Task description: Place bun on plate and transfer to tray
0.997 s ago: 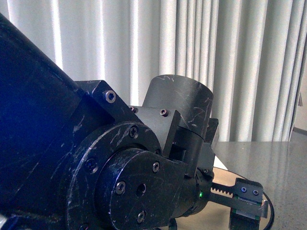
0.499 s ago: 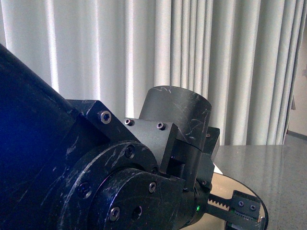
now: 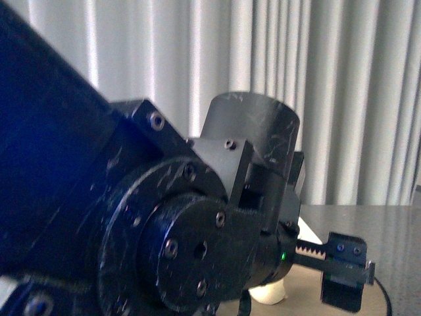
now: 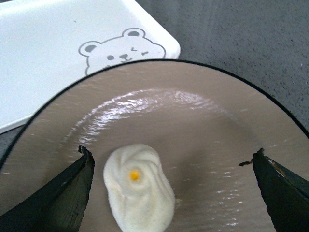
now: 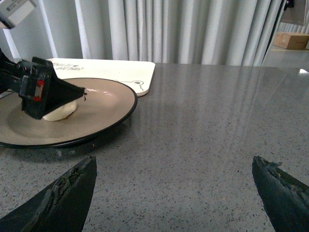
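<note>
The cream-white bun (image 4: 139, 186) with a yellow dot on its swirl lies on the beige, black-rimmed plate (image 4: 193, 116). My left gripper (image 4: 171, 153) hangs open over the plate. The bun sits loose close to one finger (image 4: 67, 193), far from the other (image 4: 285, 193). The white tray (image 4: 43, 53) with a bear print lies just beyond the plate's rim. From the right wrist view the plate (image 5: 104, 104), bun (image 5: 60, 112) and tray (image 5: 123, 67) lie ahead on the table. My right gripper (image 5: 174, 166) is open above bare tabletop, short of the plate. The bun (image 3: 273, 294) peeks out under the left arm.
The left arm (image 3: 131, 217) fills most of the front view. The grey speckled table (image 5: 207, 121) stretches wide beside the plate. Pale curtains (image 5: 183, 29) hang behind it. A cardboard box (image 5: 292, 41) stands far off beyond the table.
In the front view the left arm's wrist has shifted upward, and the bun now shows beneath it on the plate, where it was hidden before.
</note>
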